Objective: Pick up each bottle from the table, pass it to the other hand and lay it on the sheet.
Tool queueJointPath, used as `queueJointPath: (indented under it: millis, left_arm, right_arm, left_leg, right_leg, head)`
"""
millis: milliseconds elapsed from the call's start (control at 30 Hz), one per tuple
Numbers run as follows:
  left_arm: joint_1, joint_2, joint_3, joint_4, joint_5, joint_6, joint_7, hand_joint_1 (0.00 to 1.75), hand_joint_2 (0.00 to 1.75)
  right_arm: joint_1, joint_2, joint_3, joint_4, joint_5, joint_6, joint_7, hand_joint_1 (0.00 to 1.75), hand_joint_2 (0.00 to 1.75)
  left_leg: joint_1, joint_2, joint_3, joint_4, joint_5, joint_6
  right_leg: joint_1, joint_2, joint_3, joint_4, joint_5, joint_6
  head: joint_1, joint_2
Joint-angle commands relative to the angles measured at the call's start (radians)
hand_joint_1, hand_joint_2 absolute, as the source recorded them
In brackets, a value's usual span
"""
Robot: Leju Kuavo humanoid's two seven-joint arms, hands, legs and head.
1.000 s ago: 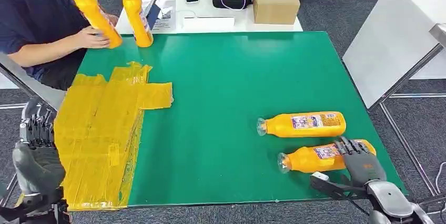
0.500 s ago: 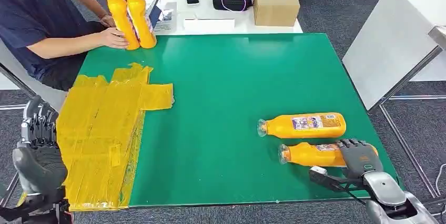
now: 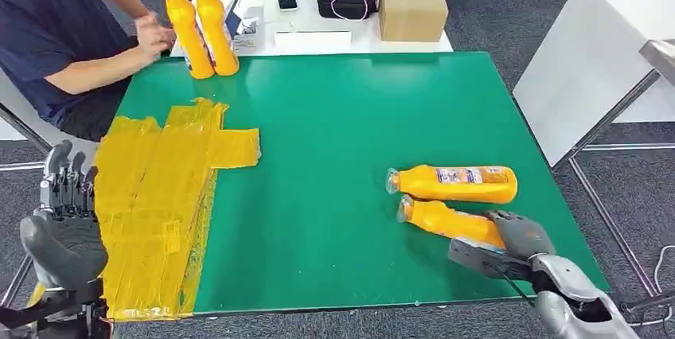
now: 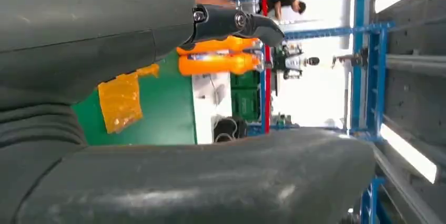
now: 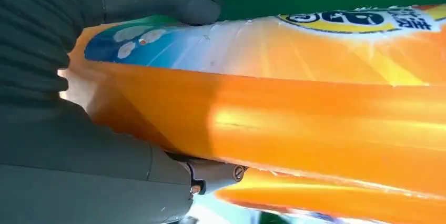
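Your right hand (image 3: 516,237) wraps the base of the nearer bottle (image 3: 450,222), tilted against the second bottle (image 3: 454,184) on the green table (image 3: 342,116), your left hand (image 3: 64,231) holds nothing, fingers apart, beside the yellow sheet (image 3: 159,196), two bottles (image 3: 199,29) upright by a person (image 3: 56,29).

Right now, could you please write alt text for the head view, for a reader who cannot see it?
The robot's right hand grips the nearer of two orange bottles lying on a green table. Its left hand hangs open beside a yellow sheet. At the far corner, a seated person draws a hand back from two upright bottles.
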Motion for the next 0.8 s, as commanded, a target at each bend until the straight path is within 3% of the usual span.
queueJointPath:
  millis: [33, 133, 200, 333, 433, 467, 533, 800]
  left_arm:
    - [-0.019, 0.02, -0.029, 0.015, 0.0, 0.0, 0.008, 0.0, 0.0]
    - [-0.019, 0.02, -0.029, 0.015, 0.0, 0.0, 0.008, 0.0, 0.0]
    - [0.051, 0.005, -0.004, 0.028, 0.013, -0.002, -0.016, 0.0, 0.0]
    - [0.097, 0.008, -0.04, 0.045, 0.158, -0.076, -0.061, 0.0, 0.0]
    - [0.072, 0.013, -0.119, 0.055, 0.218, -0.089, -0.043, 0.0, 0.0]
    - [0.062, 0.011, -0.147, 0.056, 0.236, -0.093, -0.038, 0.0, 1.75]
    - [0.013, 0.078, -0.216, 0.092, 0.274, -0.089, -0.042, 0.0, 1.75]
    - [-0.075, 0.11, -0.362, 0.148, 0.347, -0.122, -0.019, 0.0, 1.75]
  right_arm:
    - [0.045, 0.066, 0.01, -0.003, -0.017, 0.015, 0.001, 1.75, 1.75]
    - [0.045, 0.066, 0.01, -0.003, -0.017, 0.015, 0.001, 1.75, 1.75]
    - [0.098, 0.087, -0.068, -0.047, -0.22, -0.03, -0.136, 1.75, 1.75]
    - [0.131, 0.191, -0.148, -0.327, -0.78, 0.108, -0.217, 1.75, 1.75]
    - [0.072, 0.228, -0.12, -0.396, -0.868, 0.094, -0.215, 1.75, 1.75]
    - [0.05, 0.238, -0.108, -0.395, -0.881, 0.094, -0.218, 1.75, 1.75]
    - [-0.008, 0.269, -0.069, -0.369, -0.898, 0.077, -0.215, 1.75, 1.75]
    - [-0.113, 0.375, 0.02, -0.254, -0.966, 0.029, -0.226, 1.75, 1.75]
  left_leg:
    - [0.001, -0.002, 0.0, -0.001, 0.001, -0.001]
    - [0.001, -0.001, 0.0, -0.001, 0.0, -0.001]
    - [0.001, -0.001, -0.001, -0.001, 0.0, -0.001]
    - [0.001, 0.002, -0.001, -0.001, -0.001, -0.001]
    - [0.0, 0.0, -0.005, -0.001, 0.0, -0.003]
    - [0.0, 0.004, -0.007, 0.0, 0.0, -0.003]
    - [-0.001, 0.001, -0.012, 0.0, 0.002, -0.001]
    - [0.0, 0.0, -0.011, -0.002, 0.004, -0.001]
  right_leg:
    - [0.001, -0.003, 0.001, -0.002, 0.0, -0.001]
    - [0.001, -0.001, 0.001, -0.001, 0.0, 0.0]
    - [0.001, -0.002, 0.003, -0.002, 0.0, 0.0]
    - [0.0, 0.001, 0.008, -0.001, -0.001, -0.001]
    - [0.0, -0.001, 0.005, 0.001, -0.001, -0.002]
    - [0.0, 0.003, 0.002, 0.003, -0.001, -0.002]
    - [-0.001, 0.001, -0.002, 0.003, 0.0, 0.0]
    - [0.0, 0.0, 0.0, 0.001, 0.001, -0.001]
  head:
    - [0.0, 0.0]
    - [0.0, 0.0]
    - [0.0, 0.0]
    - [0.0, 0.0]
    - [0.0, 0.0]
    - [0.0, 0.0]
    - [-0.001, 0.0]
    - [0.0, 0.0]
